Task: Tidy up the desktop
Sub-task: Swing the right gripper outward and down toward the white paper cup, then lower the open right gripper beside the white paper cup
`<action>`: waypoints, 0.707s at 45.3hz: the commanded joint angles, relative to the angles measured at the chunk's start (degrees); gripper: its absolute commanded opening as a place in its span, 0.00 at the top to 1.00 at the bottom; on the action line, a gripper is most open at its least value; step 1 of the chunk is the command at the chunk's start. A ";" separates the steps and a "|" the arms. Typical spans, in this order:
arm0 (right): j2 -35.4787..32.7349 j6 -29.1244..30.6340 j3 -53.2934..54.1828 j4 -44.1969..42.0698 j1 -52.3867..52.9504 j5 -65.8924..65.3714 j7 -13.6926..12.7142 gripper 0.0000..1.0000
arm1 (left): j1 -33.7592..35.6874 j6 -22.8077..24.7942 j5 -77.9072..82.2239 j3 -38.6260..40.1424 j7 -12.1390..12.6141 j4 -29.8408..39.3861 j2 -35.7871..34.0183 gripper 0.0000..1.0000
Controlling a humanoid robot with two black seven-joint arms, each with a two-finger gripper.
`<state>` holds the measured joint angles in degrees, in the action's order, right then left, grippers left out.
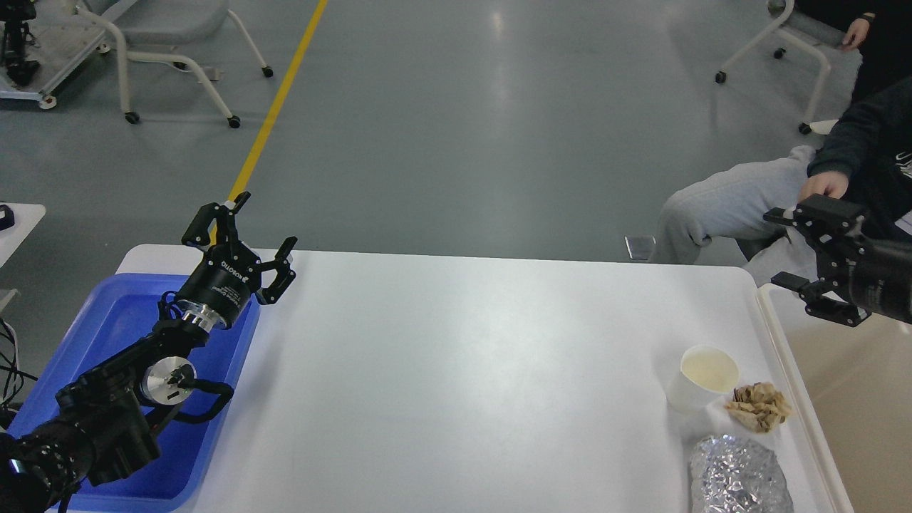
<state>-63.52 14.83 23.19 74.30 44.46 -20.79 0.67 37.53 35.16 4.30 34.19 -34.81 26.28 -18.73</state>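
Left hand (262,221) spread wide over blue tray (107,328), right hand (780,246) apart too — both empty, desktop (463,370) below

Glossy grey floor (456,121), yellow line (274,114), wheeled chairs (171,50).

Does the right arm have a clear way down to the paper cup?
Probably yes. The right gripper hangs open up and to the right of the cup, nothing between them; only the brown wad and foil ball crowd its near side.
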 commanded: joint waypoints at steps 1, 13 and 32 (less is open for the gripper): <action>-3.98 -0.16 -4.56 6.47 0.10 -16.02 0.04 0.00 | 0.00 0.00 0.01 0.00 0.00 0.00 -0.07 0.00; -2.75 -2.88 -10.35 6.21 1.24 -29.21 0.21 0.00 | 0.00 0.00 0.01 0.00 0.00 0.00 0.01 0.00; 7.62 -10.79 -19.67 -2.31 4.50 -32.82 2.85 0.00 | 0.00 0.00 0.01 0.00 0.00 0.00 -0.07 0.00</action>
<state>-61.27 7.83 7.81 76.24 47.95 -50.71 2.42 37.53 35.16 4.30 34.19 -34.81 26.28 -18.79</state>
